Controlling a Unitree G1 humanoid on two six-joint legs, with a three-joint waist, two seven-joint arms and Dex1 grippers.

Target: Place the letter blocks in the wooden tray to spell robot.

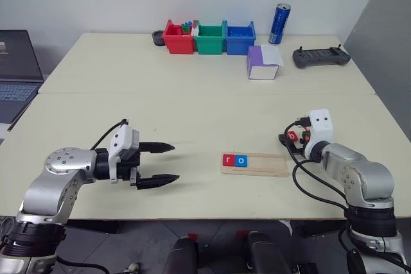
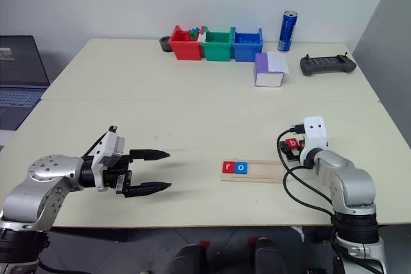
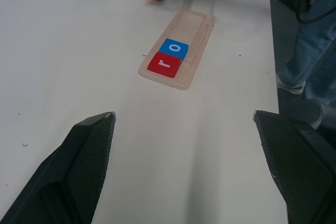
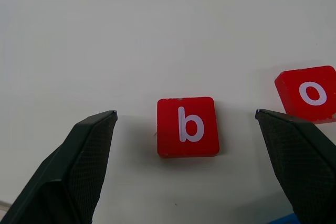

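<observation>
The wooden tray (image 1: pixel 255 163) on the table (image 1: pixel 192 107) holds r and o; three blocks remain. Right hand (image 4: pixel 186 124), open, straddles the red b block (image 4: pixel 188 127). Left hand (image 1: pixel 157 163) is open and empty.

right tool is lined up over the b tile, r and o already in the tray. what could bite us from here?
1. The red square "o" tile lies close beside the red square "b" tile, near one finger of the open right tool; closing may nudge it.
2. The "b" tile lies flat on the table, so the fingers may slip over it.
3. In the pale wooden tray, the next slot adjoins the blue "o" tile; a tilted drop could shift it.
</observation>
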